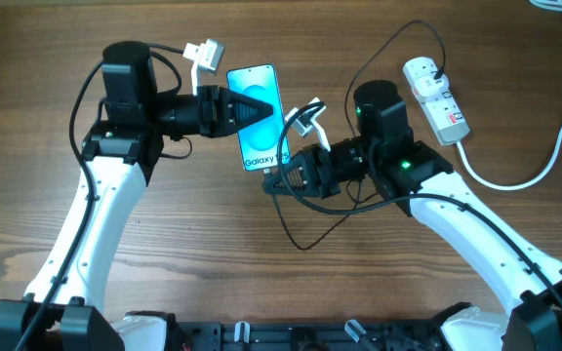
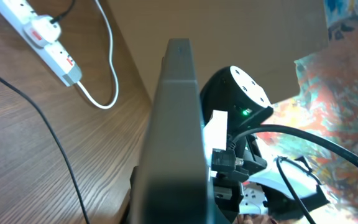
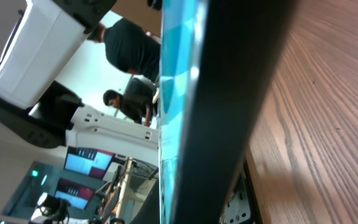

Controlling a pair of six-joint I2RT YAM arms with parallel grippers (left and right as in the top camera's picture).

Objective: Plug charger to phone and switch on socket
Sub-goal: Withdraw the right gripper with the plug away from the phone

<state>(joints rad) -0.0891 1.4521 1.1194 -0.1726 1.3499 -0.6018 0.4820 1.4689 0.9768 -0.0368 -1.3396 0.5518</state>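
Observation:
The phone (image 1: 259, 122) has a cyan screen and is held off the table. My left gripper (image 1: 245, 109) is shut on it from the left side. In the left wrist view the phone (image 2: 178, 124) shows edge-on as a dark slab. My right gripper (image 1: 279, 178) sits at the phone's lower end, shut on the charger's tip; the tip itself is hidden. The charger's black cable (image 1: 305, 242) loops from there up to the socket (image 1: 435, 97) at the back right. The phone's edge (image 3: 229, 93) fills the right wrist view.
The socket's thick white cord (image 1: 554, 146) curves off the right edge. The socket (image 2: 45, 37) and that cord also show in the left wrist view. The black cable lies slack on the wooden table between the arms.

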